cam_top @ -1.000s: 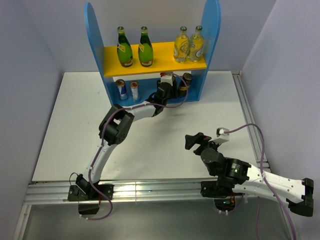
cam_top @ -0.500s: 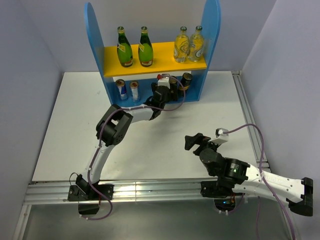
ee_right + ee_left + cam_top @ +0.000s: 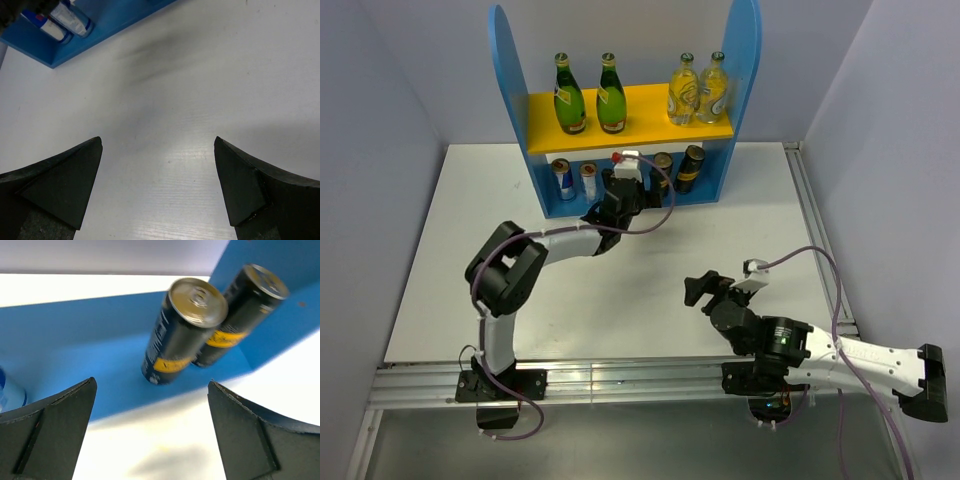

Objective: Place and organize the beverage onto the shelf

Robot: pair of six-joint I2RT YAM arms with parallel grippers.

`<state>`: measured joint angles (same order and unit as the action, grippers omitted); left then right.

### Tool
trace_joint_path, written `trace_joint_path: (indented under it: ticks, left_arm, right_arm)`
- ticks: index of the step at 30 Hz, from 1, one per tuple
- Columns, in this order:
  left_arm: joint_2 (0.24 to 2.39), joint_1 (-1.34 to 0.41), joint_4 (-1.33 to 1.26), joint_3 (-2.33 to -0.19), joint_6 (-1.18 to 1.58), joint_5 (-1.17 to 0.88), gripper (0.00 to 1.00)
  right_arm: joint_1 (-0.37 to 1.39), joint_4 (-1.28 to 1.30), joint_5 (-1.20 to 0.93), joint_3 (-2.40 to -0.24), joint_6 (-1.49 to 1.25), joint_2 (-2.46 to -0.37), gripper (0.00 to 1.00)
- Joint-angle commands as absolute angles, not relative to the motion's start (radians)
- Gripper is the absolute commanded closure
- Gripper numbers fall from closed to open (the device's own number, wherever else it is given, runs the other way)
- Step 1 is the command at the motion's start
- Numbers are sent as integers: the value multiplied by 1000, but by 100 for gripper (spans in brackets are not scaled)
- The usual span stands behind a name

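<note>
The blue shelf (image 3: 510,70) stands at the back of the table. Two green bottles (image 3: 569,96) and two pale yellow bottles (image 3: 698,90) stand on its yellow board (image 3: 642,108). On the lower tier (image 3: 90,355) stand two silver-blue cans (image 3: 575,180) at the left and two dark black-gold cans (image 3: 677,168) side by side at the right. My left gripper (image 3: 623,183) hangs open just in front of the tier, left of the dark cans (image 3: 182,332), holding nothing. My right gripper (image 3: 705,290) is open over bare table; in its wrist view it (image 3: 157,142) is empty.
The white table (image 3: 650,290) has a metal rail (image 3: 620,380) along its near edge, where both arm bases sit. Grey walls close in the left, right and back. The silver-blue cans (image 3: 65,22) show at the top left of the right wrist view.
My left gripper opened and let go of a dark can, which now stands beside the other one. The gripper then drew back to the left, out of the shelf. The right arm shifted slightly.
</note>
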<state>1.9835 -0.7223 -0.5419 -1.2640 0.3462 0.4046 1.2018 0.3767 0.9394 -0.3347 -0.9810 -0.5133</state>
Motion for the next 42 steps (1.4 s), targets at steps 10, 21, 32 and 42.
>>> trace_joint_path:
  ticks: [10,21,32,42]
  left_arm:
    - [1446,-963,-237,-956,455,639,1]
    - [944,-1086,579,-1058,692,928,1]
    - [718,-1098,753,-1095,738,953,1]
    - [729,-1098,756,-1085,738,956,1]
  right_arm:
    - [1266,514,1019,-576,-789,-531,0]
    - [1267,722,1062,-975,-701,-686,0]
    - [1266,742,1012,-1023,-652,-647,0]
    - [1267,703,993,-1009,-624,-643,0]
